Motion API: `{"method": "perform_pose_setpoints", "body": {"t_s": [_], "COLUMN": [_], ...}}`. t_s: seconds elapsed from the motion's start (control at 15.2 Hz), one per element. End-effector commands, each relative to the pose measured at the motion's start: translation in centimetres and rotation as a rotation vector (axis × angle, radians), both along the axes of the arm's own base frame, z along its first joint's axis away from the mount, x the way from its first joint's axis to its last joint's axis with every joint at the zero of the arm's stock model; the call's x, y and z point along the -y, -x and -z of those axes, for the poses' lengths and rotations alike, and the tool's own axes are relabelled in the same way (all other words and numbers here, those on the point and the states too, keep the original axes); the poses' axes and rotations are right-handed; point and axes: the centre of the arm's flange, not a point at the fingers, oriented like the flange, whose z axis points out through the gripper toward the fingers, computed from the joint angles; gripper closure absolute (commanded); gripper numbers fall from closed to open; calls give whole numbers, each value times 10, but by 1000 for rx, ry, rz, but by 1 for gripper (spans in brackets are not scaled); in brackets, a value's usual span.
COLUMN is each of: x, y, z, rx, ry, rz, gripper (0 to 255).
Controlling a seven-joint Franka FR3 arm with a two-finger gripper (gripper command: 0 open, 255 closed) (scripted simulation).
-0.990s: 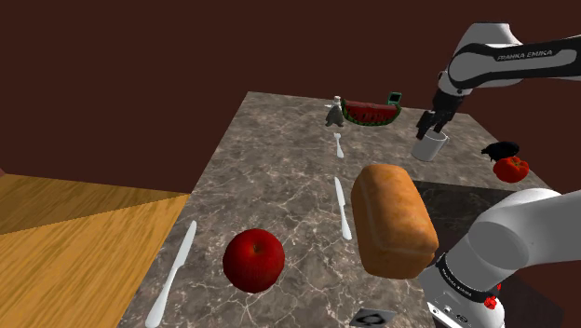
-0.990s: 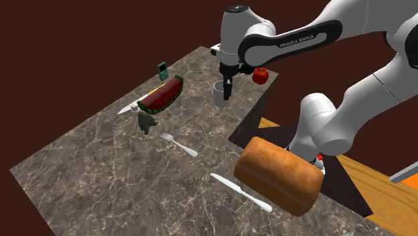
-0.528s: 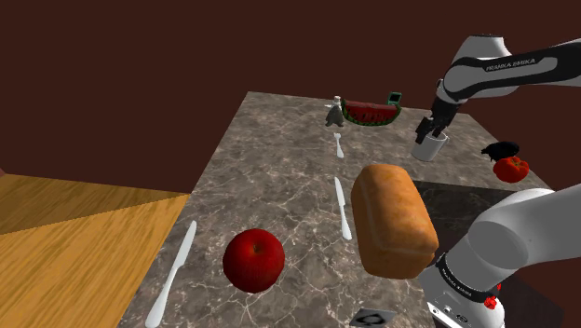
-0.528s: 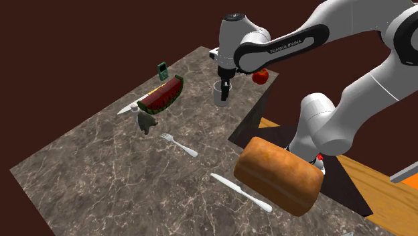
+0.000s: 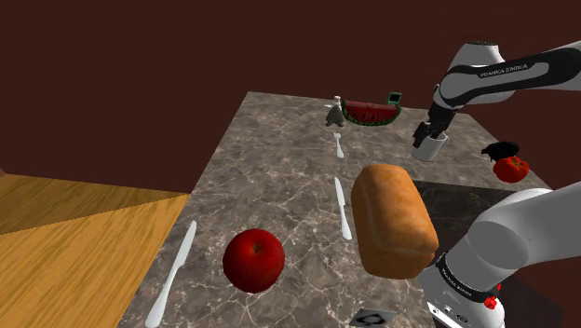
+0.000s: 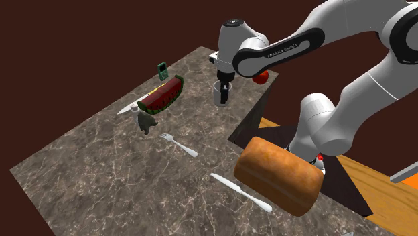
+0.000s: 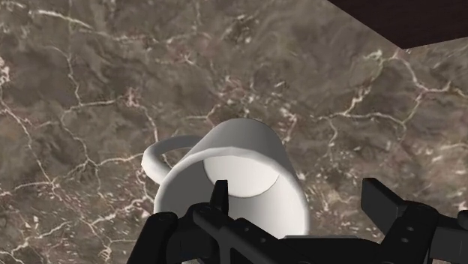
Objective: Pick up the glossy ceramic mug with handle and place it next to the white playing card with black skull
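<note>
A plain white mug (image 5: 428, 148) with a loop handle stands upright near the far right of the marble counter (image 5: 279, 177), also seen from across the counter (image 6: 220, 96). My black gripper (image 5: 431, 134) (image 6: 226, 90) is lowered onto it from above and is open. In the wrist view one finger (image 7: 220, 193) is down inside the mug (image 7: 247, 161), the other finger (image 7: 384, 198) is outside its wall, and the handle is on the opposite side. Neither finger presses the wall. A white card with a black mark (image 5: 372, 318) lies at the counter's near edge.
A bread loaf (image 5: 393, 219), a red apple (image 5: 253, 260), two knives (image 5: 343, 207) (image 5: 173, 271) and a fork (image 5: 339, 144) lie between mug and card. A watermelon slice (image 5: 371, 113), small figurine (image 5: 333, 114) and green device (image 5: 395, 97) sit at the far end. A tomato (image 5: 510, 169) is at the right.
The arm has lowered the gripper from just above the mug down onto its rim, one finger going inside. The fingers have stayed open and the mug has not moved.
</note>
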Motion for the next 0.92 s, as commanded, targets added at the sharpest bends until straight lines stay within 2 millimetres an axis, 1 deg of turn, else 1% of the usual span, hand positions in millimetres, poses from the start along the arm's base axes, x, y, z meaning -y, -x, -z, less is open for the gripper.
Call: {"method": "perform_pose_setpoints", "body": {"t_s": [0.0,0.07,0.13,0.73,0.86], "x": [0,0,0,0,0], "y": [0,0,0,0,0], "z": [0,0,0,0,-10], "rx": [0,0,0,0,0], "ry": [0,0,0,0,0], "rz": [0,0,0,0,0], "gripper": [0,0,255,255,255]}}
